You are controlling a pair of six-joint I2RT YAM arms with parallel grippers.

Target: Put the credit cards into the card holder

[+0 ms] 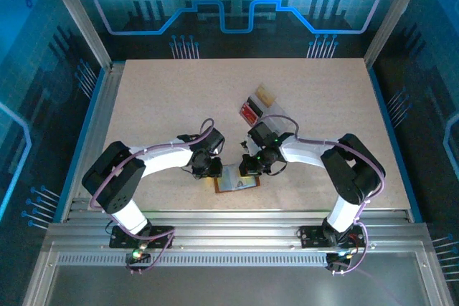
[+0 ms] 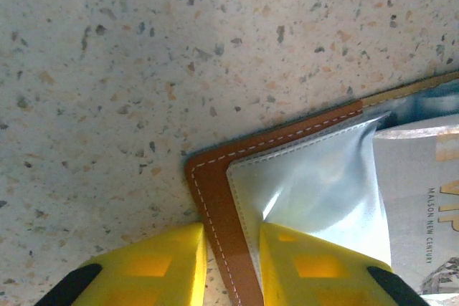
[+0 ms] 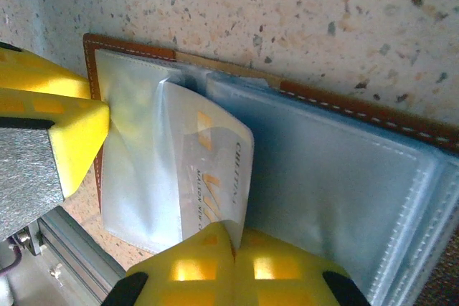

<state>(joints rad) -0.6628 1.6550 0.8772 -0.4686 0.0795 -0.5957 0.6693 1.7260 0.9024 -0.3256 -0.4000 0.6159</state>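
Card holder point(image 1: 235, 181) hemmed in on both flanks

The left gripper point(image 1: 209, 168) clamps the card holder's left edge. The right gripper point(image 1: 257, 164), pinching a credit card point(image 3: 215, 170), crowds its right side. A clear tray point(image 1: 262, 109) blocks the way just beyond its far side. The table point(image 1: 158, 98) farther left and right of it lies bare.

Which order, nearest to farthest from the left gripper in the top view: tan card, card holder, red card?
1. card holder, at the front, its left edge between the fingers of the left gripper.
2. red card, farther back and to the right.
3. tan card, just behind the red card, farthest.
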